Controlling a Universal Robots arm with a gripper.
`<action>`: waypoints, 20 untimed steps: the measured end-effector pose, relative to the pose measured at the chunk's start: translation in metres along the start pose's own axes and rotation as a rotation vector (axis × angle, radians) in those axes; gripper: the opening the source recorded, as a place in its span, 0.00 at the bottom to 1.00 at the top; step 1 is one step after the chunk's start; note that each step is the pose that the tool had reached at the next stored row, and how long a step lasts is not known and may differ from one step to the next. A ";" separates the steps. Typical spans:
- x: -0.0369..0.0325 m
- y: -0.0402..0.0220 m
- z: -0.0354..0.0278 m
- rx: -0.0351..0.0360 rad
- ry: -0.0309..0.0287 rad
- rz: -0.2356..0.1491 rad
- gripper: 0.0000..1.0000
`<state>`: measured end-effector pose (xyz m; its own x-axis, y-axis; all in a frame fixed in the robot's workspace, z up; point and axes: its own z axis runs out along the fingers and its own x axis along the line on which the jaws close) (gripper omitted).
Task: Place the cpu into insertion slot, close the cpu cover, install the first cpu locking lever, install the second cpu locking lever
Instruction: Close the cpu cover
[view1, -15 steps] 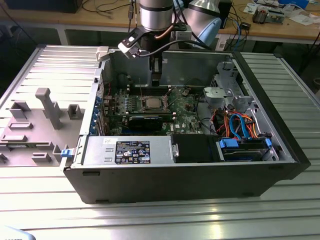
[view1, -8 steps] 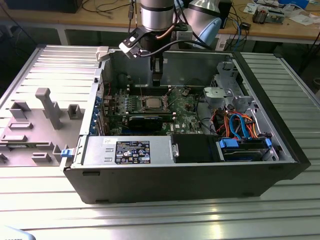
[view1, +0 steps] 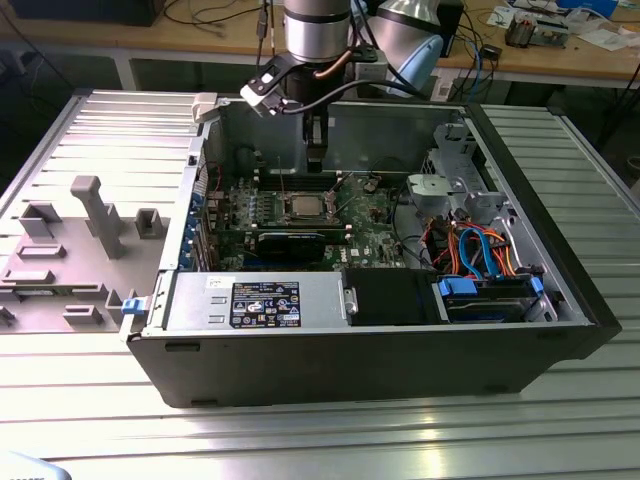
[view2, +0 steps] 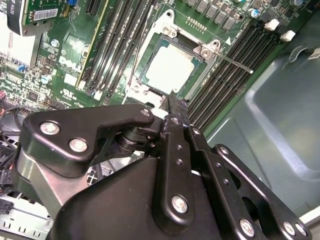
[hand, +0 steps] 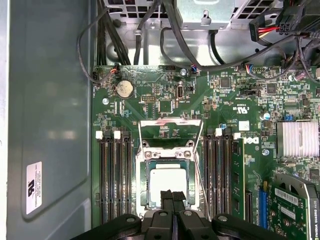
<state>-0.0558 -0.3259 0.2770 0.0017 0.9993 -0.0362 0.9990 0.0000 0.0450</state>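
Observation:
The cpu (hand: 168, 182) lies flat in the insertion slot (hand: 140, 175) on the green board; its pale silver top also shows in the second wrist view (view2: 170, 67). The cpu cover (hand: 167, 154) stands open at one end of the socket, and the chip lies uncovered. A thin locking lever (view2: 232, 63) sticks out from the socket's corner beside the memory slots, and I see it too in the first wrist view (hand: 200, 185). My gripper (hand: 172, 196) hangs just above the socket's edge, black fingers pressed together, nothing between them. In the exterior view the gripper (view1: 316, 160) reaches down into the open case over the cpu (view1: 303, 207).
Long black memory slots (hand: 115, 180) flank the socket on both sides. A graphics card (hand: 295, 210) and a finned heatsink (hand: 299, 138) lie to one side. Cables (hand: 150, 35) run along the case wall. Case walls (view1: 560, 260) enclose the board. A grey fixture (view1: 90, 210) stands at the exterior view's left.

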 end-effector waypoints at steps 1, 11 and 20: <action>0.0000 0.0002 0.0000 0.0000 0.0000 0.000 0.11; 0.0000 0.0059 0.0003 0.0000 0.0000 0.000 0.11; 0.0000 0.0086 0.0004 0.0000 0.0000 0.000 0.11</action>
<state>-0.0473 -0.3259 0.2770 0.0017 0.9993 -0.0362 0.9990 -0.0001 0.0450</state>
